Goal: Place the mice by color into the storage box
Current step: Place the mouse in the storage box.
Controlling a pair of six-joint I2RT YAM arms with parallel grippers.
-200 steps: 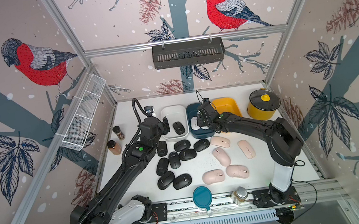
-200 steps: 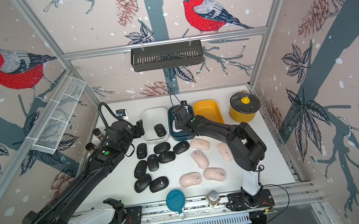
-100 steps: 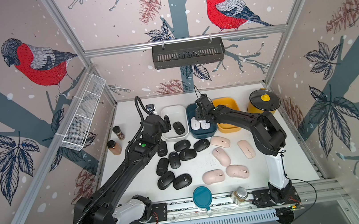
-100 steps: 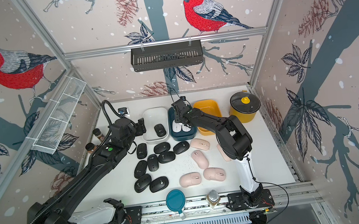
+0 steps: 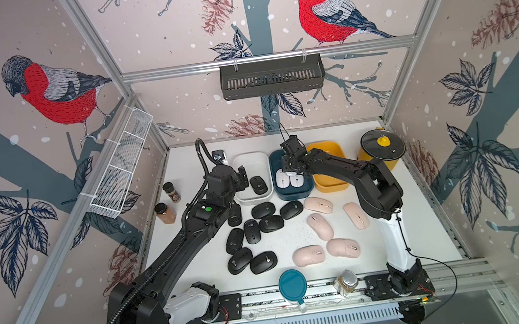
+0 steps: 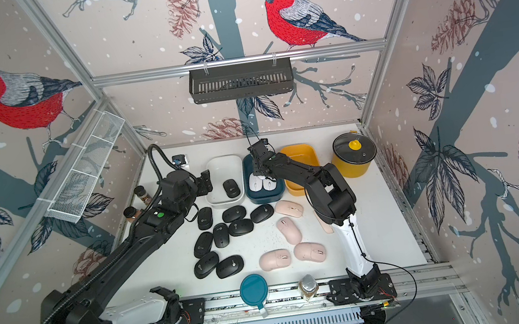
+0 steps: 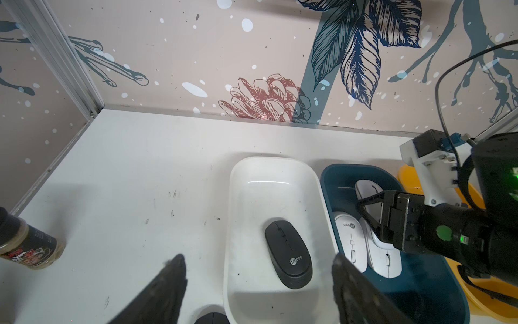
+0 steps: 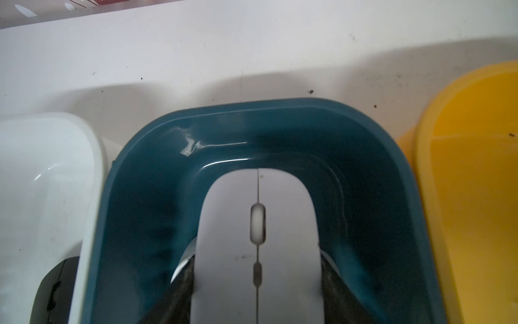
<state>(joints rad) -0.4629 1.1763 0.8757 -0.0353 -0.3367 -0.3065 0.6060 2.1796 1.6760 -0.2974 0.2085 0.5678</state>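
Lid, teal (image 5: 292,285), and small glass jar (image 5: 346,282) nearest, at the front rail. Beyond them on the white table (image 5: 419,217), five pink mice (image 5: 320,226) loose on the right arm's side. Beside these, toward the left arm, eight black mice (image 5: 263,262) in a cluster. Both groups laid out nearly whole in both top views, all but missing from the wrist views.

Farther back, three bins in a row: white bin (image 5: 251,163), teal bin (image 5: 295,193), yellow bin (image 5: 330,185). One black mouse (image 7: 288,256) flat in the white bin, its "Lecoo" mark legible in the left wrist view alone. Left gripper (image 7: 258,256) above that bin's near end, fingers (image 7: 168,280) spread wide, holding nothing.

Right gripper (image 5: 289,167) over the teal bin, fingers (image 8: 176,303) clamped on a white mouse (image 8: 258,238), nose toward the far wall. Grip plain in the right wrist view, hidden under the wrist in both top views. Two white mice (image 5: 289,181) side by side on the teal floor; all three whites together only in the left wrist view.

Farthest: lidded yellow pot (image 5: 383,149), two spice jars (image 5: 171,192), black basket (image 5: 271,77) on the back wall.
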